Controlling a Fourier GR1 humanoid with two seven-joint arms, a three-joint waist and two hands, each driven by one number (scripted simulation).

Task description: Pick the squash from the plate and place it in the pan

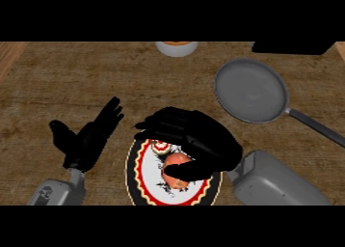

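The right hand (196, 137) curls fingers and thumb round the squash (174, 159), which sits on the plate (136, 166). The left hand (86, 137) rests spread nearby. Risk: a partial hold may let it slip short of the pan (250, 91).

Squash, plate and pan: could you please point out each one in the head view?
squash (173, 160), head view, on its visible orange skin.
plate (136, 173), head view, on its patterned left rim.
pan (250, 89), head view, on its grey inner base.

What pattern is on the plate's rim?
The plate has a black edge, then a red-and-yellow scalloped band; head view.
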